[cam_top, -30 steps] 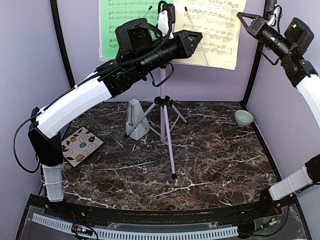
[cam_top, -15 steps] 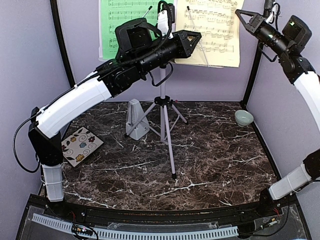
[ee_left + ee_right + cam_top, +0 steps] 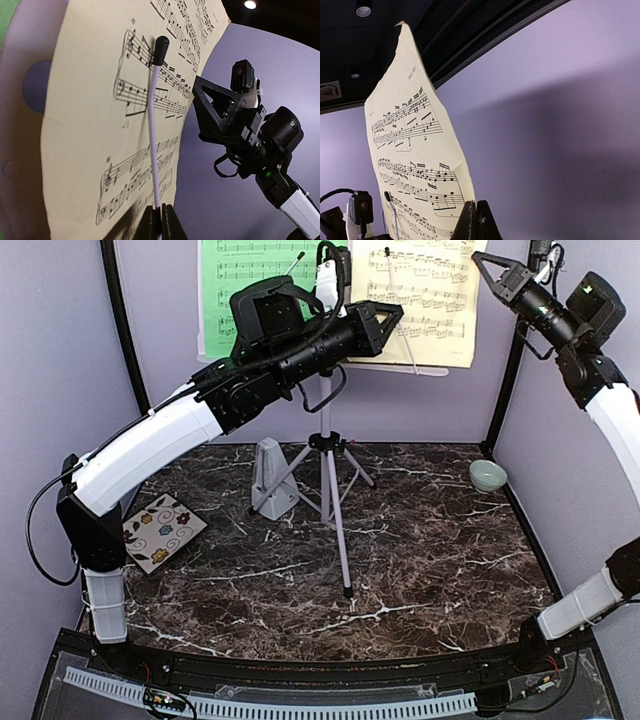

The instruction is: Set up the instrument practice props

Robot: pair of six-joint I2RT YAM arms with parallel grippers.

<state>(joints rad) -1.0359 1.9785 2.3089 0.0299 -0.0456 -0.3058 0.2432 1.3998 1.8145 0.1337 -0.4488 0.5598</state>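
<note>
Marble-patterned dark tabletop (image 3: 450,570) carries a white tripod music stand (image 3: 325,443), which stands upright near the back wall. A light-grey pyramid metronome (image 3: 268,480) sits just left of the stand's legs.

High on the stand, a green music sheet (image 3: 240,270) covers the left half. The left arm (image 3: 150,450) partly hides it. A pale-yellow music sheet (image 3: 425,290) stands upright on the right half, its lower edge at the stand's narrow white ledge (image 3: 425,369).

The left arm reaches up across the stand. In its wrist view, the left jaws are pressed together around the middle of a thin white page-holder wire (image 3: 151,135). This black-tipped wire lies across the face of the pale-yellow sheet.

The right arm (image 3: 620,420) reaches in from the upper right. The right jaws are pinching the right-hand edge of the pale-yellow sheet.

A floral square tile (image 3: 160,530) lies at the tabletop's left edge. A small pale-green bowl (image 3: 487,475) rests near the back right corner, well apart from the stand.
</note>
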